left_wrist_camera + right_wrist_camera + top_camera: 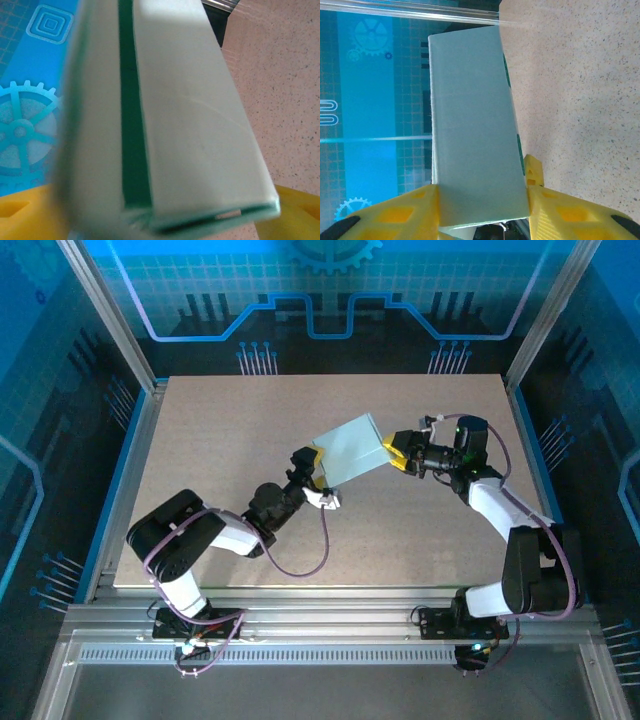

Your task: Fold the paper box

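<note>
The paper box [350, 447] is a pale mint, folded-up rectangular shape held tilted above the middle of the table. My right gripper [397, 453] is shut on its right end; in the right wrist view the yellow fingers [400, 212] press both sides of the box [470, 115]. My left gripper [312, 466] is at the box's lower-left end. In the left wrist view the box [190, 125] lies between its widely spread yellow fingers [295, 215], with a dark green slot along its seam. Blur hides whether they touch it.
The speckled beige table [220, 440] is bare around the box. Aluminium frame posts and blue patterned walls [60, 440] enclose it on the left, right and back. The arm bases sit on the rail at the near edge [320, 625].
</note>
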Controlling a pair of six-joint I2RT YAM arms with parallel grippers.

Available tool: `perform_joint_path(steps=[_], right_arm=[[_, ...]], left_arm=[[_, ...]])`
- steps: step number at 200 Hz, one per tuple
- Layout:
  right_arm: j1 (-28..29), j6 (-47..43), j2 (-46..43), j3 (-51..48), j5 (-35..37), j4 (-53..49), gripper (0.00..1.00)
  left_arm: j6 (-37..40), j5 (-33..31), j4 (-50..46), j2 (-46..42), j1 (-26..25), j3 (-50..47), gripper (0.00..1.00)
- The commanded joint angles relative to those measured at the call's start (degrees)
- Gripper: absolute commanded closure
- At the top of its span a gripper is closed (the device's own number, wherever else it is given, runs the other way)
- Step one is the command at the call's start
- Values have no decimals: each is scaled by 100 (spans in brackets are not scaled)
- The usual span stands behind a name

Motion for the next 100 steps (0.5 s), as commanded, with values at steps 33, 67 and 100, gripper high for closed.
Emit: perform_joint_path(steps=[33, 67, 100], right_arm=[[38, -25, -41, 60, -135, -282, 53], [44, -24, 13, 126, -120, -327, 53], [36, -27, 31, 133, -64, -376, 52]], left_arm=[[95, -113, 175, 89, -72, 126, 36], [47, -105, 174, 102, -72, 113, 47], [-92, -102, 175, 132, -68, 96, 58]])
